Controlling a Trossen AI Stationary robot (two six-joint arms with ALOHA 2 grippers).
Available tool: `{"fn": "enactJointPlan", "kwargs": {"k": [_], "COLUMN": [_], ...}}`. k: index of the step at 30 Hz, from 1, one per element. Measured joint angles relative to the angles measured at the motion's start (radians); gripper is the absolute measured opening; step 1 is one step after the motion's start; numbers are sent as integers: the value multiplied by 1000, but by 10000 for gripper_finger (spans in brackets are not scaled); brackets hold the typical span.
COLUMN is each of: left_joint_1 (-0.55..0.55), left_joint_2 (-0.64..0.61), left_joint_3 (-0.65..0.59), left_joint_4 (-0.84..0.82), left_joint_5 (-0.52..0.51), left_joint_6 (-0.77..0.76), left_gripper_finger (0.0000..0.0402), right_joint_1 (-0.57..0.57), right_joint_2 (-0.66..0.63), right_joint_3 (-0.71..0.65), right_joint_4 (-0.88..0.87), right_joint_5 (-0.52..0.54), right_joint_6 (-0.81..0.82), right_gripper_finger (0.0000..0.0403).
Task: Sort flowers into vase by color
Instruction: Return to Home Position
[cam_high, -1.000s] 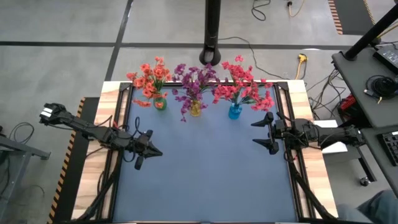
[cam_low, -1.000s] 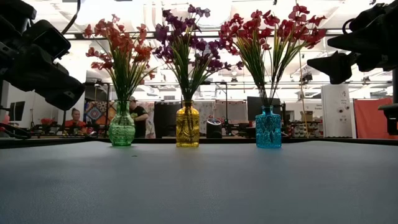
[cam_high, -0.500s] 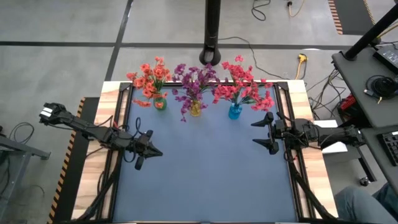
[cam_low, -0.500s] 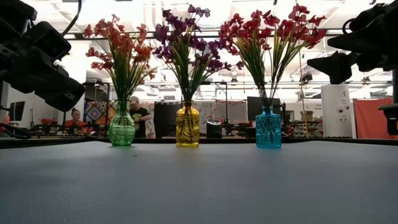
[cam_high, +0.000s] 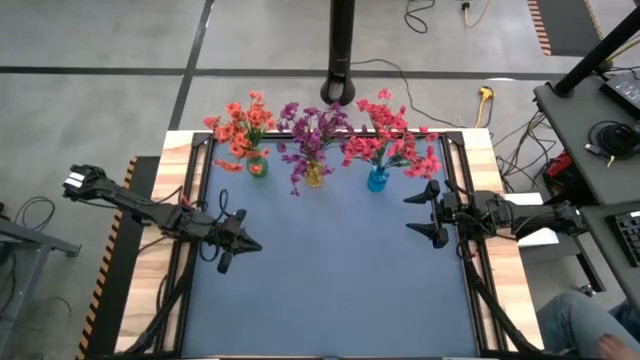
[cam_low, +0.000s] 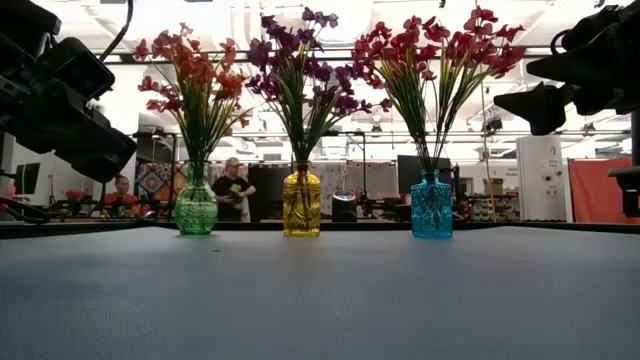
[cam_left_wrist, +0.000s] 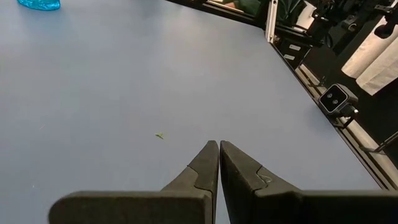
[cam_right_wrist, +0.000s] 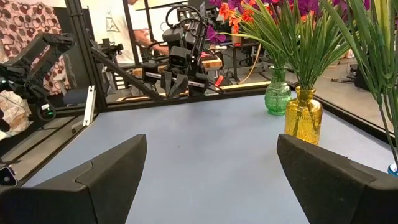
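Note:
Three vases stand in a row near the table's far edge. The green vase holds the orange-red flowers, the yellow vase holds the purple-magenta flowers, and the blue vase holds the pink-red flowers. Each spray's stems stick into its vase's neck. My left gripper hovers shut over the table's left part, away from the vases. My right gripper is wide open over the right part, near the blue vase, holding nothing.
A black metal frame runs along the table's sides. The blue mat stretches between the arms toward the near edge. A tiny green scrap lies on the mat. People stand in the room beyond the far edge.

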Motion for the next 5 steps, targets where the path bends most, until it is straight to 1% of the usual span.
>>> {"fn": "enactJointPlan", "kwargs": {"k": [5], "left_joint_1": [0], "left_joint_2": [0], "left_joint_3": [0], "left_joint_4": [0], "left_joint_5": [0], "left_joint_6": [0], "left_gripper_finger": [0], "right_joint_1": [0], "right_joint_2": [0], "right_joint_3": [0], "right_joint_4": [0], "right_joint_5": [0], "right_joint_6": [0], "right_gripper_finger": [352]}}
